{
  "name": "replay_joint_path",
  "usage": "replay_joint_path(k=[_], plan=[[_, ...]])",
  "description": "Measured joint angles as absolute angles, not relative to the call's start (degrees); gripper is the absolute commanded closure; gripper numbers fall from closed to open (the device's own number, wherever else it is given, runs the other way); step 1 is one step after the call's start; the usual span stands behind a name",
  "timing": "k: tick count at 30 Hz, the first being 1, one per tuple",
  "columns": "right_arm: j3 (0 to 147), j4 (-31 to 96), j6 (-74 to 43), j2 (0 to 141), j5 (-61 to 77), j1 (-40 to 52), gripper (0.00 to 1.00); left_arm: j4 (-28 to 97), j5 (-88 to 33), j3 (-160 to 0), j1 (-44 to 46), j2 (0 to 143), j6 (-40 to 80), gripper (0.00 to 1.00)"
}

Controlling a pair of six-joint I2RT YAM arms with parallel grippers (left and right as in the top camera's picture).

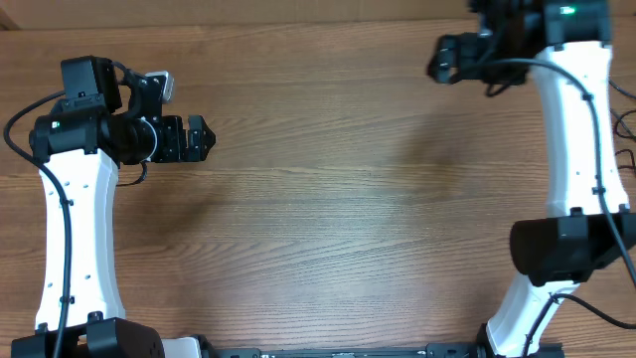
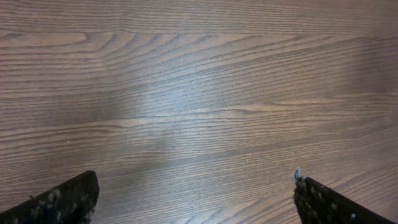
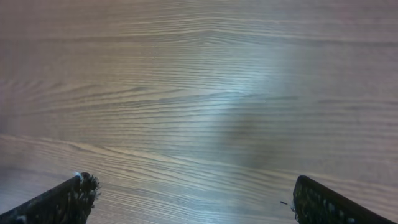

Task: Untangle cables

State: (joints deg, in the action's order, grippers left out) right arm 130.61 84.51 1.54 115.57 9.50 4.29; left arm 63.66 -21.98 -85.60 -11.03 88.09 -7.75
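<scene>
two arms over a wood-grain counter [image 1: 338, 199], folks, and both sets of jaws stand wide. left arm [image 1: 75, 229] first: its base sits at 7 o'clock in the overhead view, the white link runs up to about 9 o'clock, and the left jaws point across toward 3 o'clock, spread apart, gripping nothing. on the left wrist camera the two dark fingers [image 2: 65, 202] poke in at 7 and 5 o'clock of the frame, far apart, wood grain showing between them. over to the right arm [image 1: 574, 129]: base at 5 o'clock, white link climbing to 1 o'clock, a green light [image 1: 568, 12] glowing at its top, and the right jaws aimed toward 9 o'clock. on the right wrist camera, speckled black fingers [image 3: 59, 202] sit at the two lower corners, spread wide, holding nothing, pale glare on the wood ahead of them. the two sets of jaws are well apart. now the cables: i cannot tell where they lie from these views. a thin dark strand [image 1: 624, 157] peeks in at the 3 o'clock edge beside the right arm, too small to say whether it is a cable or arm wiring.
</scene>
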Motion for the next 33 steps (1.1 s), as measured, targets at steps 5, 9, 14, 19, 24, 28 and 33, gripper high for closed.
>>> replay_joint_path(k=[5,9,14,19,24,28,33], plan=[[130.6,80.9,1.6,115.6,7.0,9.2,0.0,63.6,-22.0,-85.6,-11.0,88.1,-7.7,0.0],[130.6,80.4,1.5,115.6,6.9,10.1,0.0,63.6,-22.0,-85.6,-11.0,88.1,-7.7,0.0],[130.6,79.2,1.5,115.6,7.8,10.1,0.0,63.6,-22.0,-85.6,-11.0,88.1,-7.7,0.0],[130.6,79.2,1.5,115.6,8.3,10.1,0.0,63.6,-22.0,-85.6,-11.0,88.1,-7.7,0.0],[130.6,79.2,1.5,115.6,8.6,10.1,0.0,63.6,-22.0,-85.6,-11.0,88.1,-7.7,0.0],[130.6,79.2,1.5,115.6,8.6,10.1,0.0,63.6,-22.0,-85.6,-11.0,88.1,-7.7,0.0],[130.6,79.2,1.5,115.6,8.6,10.1,0.0,63.6,-22.0,-85.6,-11.0,88.1,-7.7,0.0]])
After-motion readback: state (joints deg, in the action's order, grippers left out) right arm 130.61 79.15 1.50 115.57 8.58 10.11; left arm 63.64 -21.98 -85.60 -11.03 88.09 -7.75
